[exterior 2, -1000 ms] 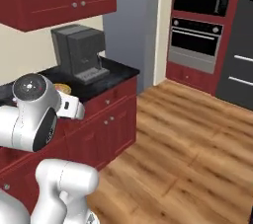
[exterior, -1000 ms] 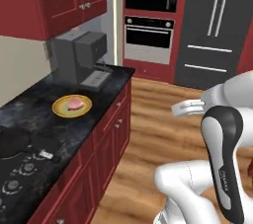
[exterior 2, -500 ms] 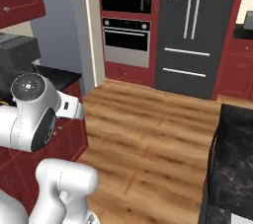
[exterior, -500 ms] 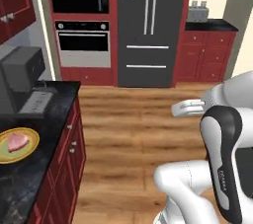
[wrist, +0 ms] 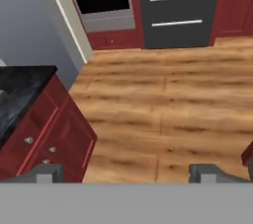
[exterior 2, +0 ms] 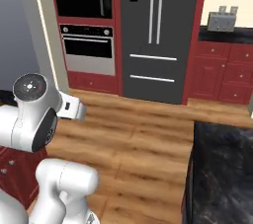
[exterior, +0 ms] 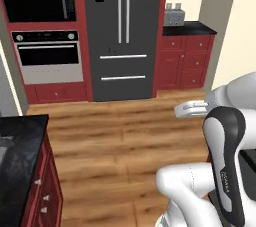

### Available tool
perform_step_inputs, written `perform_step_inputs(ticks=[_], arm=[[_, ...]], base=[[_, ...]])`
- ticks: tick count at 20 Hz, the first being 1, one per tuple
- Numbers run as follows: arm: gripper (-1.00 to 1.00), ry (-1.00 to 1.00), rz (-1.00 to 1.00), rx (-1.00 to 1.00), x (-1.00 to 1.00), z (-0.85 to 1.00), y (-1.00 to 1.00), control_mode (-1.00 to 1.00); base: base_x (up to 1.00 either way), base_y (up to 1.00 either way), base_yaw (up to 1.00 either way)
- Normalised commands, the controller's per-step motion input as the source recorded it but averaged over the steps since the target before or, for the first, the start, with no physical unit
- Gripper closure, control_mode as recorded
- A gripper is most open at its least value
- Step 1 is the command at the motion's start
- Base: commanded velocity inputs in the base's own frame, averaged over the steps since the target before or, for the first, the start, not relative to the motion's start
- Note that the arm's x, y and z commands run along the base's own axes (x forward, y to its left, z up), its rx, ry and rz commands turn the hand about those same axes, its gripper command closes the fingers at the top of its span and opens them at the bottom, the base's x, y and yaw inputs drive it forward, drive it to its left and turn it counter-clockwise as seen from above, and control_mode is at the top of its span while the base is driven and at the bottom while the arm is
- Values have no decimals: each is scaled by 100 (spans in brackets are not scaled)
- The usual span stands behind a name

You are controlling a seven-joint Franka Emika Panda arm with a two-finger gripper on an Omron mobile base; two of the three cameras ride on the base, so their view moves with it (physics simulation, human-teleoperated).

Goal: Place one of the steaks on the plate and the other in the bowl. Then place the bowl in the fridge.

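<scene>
Gripper (wrist: 126, 171) jaws spread wide, holding nothing, hanging over wood floor (wrist: 163, 104) short of fridge (exterior: 122, 31). Fridge's 2 doors closed, likely next destination.

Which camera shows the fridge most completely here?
The left base view: the fridge stands nearly head-on, with both long door handles, the icon panel and both drawers visible. The right base view shows it too, at a slight angle. The hand view catches just its lower drawers and handle ends.
</scene>
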Motion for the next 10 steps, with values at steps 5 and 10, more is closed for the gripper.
perform_step_inputs(ticks=[5, 10], arm=[[-100, 0, 0, 0, 0, 0, 0, 100], [-100, 0, 0, 0, 0, 0, 0, 100]], base=[[100, 1, 0], [100, 0, 0]])
